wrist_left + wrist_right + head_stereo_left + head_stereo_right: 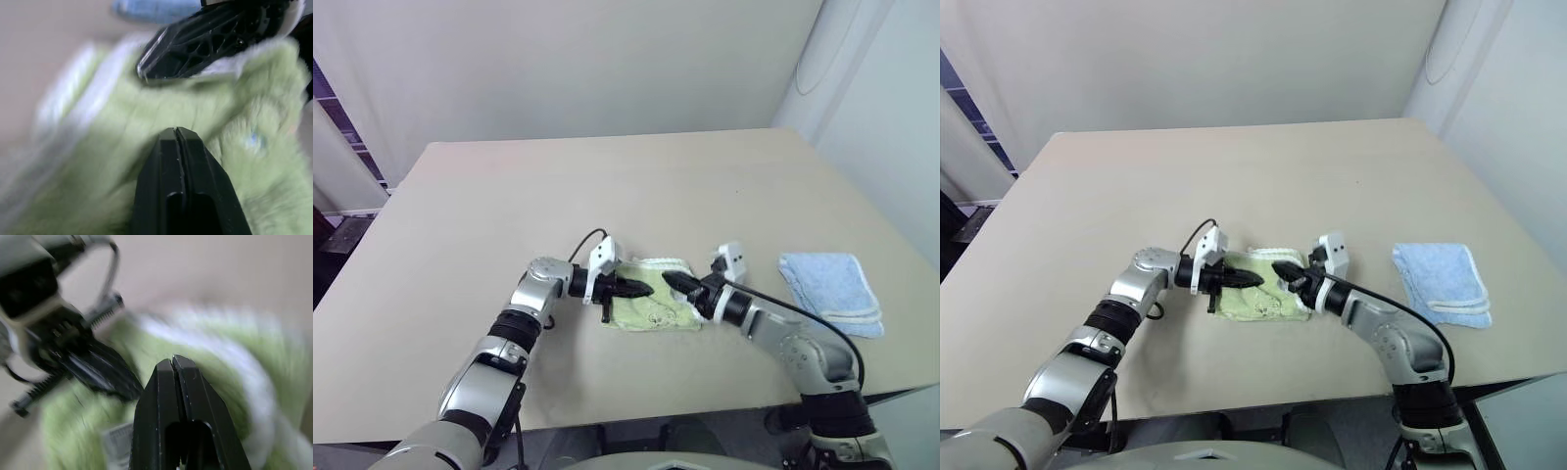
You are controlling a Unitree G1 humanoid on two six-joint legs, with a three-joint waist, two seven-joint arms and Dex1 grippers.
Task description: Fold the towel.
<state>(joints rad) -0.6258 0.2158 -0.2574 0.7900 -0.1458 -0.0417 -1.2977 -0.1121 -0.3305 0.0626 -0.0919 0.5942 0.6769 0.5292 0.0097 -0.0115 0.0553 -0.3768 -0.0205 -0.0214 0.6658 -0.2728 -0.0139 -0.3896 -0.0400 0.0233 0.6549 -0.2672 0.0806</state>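
Two grippers met over the towel (653, 305), which lay folded small on the table (607, 186) near its front edge. The left gripper (644, 289) reached in from the towel's left side with its fingers pressed together, tips over the green cloth. The right gripper (672, 282) came from the right, its fingers likewise shut. A light blue towel (830, 290) lay folded well apart to the right.
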